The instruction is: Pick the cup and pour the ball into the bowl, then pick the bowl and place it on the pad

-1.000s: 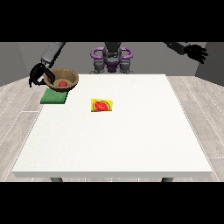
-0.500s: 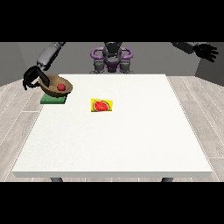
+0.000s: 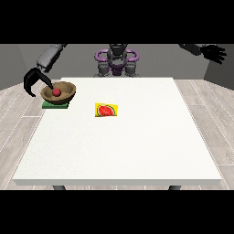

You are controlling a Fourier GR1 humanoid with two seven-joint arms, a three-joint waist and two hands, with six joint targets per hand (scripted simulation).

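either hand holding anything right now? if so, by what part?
Nothing is held. The hand at the view's left still has a finger over the rim of the bowl on the pad; the hand at the view's right is raised, open.

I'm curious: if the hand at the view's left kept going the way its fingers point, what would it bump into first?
Its fingers curl downward at the bowl's rim, left of the table's edge. Going straight down it would probably meet the bowl first, though depth is hard to judge and it might graze the green pad.

You have a brown bowl holding a red ball; it sits on a green pad; the yellow card shows a red watermelon slice; the table is white.
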